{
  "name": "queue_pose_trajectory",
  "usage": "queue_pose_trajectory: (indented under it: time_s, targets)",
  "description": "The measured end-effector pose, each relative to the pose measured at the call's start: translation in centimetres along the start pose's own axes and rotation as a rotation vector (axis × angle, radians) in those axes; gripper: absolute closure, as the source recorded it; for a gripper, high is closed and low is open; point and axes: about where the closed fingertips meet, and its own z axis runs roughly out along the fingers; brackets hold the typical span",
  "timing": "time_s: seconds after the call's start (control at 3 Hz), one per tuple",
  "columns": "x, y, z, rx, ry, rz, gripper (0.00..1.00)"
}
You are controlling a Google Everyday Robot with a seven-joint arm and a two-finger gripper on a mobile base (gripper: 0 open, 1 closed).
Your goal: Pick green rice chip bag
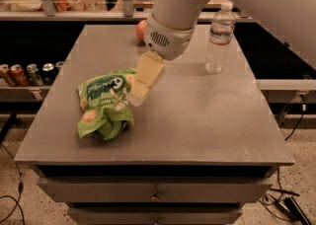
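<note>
I'm holding my cream gripper tilted down at the right edge of the crumpled bright-green foil rice chip bag, which is lying left on the grey table. I'm likely lining up a grasp. Whether the claw is apart or together, I can't tell.

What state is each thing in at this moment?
green rice chip bag: crumpled, lying on the table
claw: low at the bag's right edge
water bottle: upright, capped
apple: partly hidden behind the arm
top drawer: shut
</note>
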Motion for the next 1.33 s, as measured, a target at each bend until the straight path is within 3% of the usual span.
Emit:
queue_pose_trajectory:
  time_s: [0.67,1.33]
  targets:
    - [-5.4,1.9,3.6,-0.012,0.049,0.044,0.00]
    - [-8.6,2.8,5.7,-0.030,0.081,0.081,0.00]
